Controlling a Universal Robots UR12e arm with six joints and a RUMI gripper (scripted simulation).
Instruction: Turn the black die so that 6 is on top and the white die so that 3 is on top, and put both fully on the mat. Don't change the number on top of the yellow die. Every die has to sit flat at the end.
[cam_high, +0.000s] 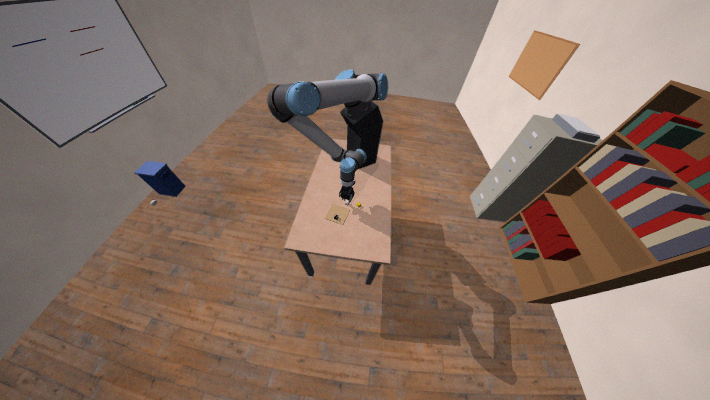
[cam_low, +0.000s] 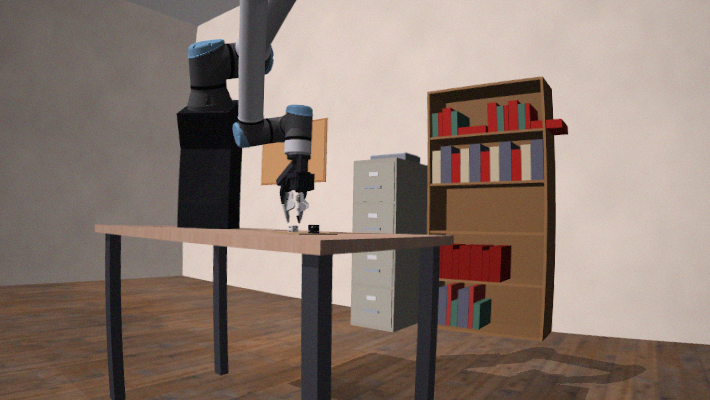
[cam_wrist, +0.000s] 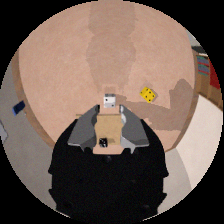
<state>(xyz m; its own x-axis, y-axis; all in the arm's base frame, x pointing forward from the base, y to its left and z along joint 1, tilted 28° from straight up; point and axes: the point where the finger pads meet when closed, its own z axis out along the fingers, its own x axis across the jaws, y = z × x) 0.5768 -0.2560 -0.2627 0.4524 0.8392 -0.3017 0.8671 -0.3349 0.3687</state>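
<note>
The white die lies on the table just past the far edge of the tan mat. The black die sits flat on the mat. The yellow die lies on the bare table to the right of the white die, off the mat. My gripper points straight down a little above the white die. Its fingers stand narrowly apart with nothing between them. The pips on the white die's top are too small to read.
The dice and mat are near the middle of a wooden table. The robot's black pedestal stands at the table's far end. A filing cabinet and a bookshelf stand by the wall.
</note>
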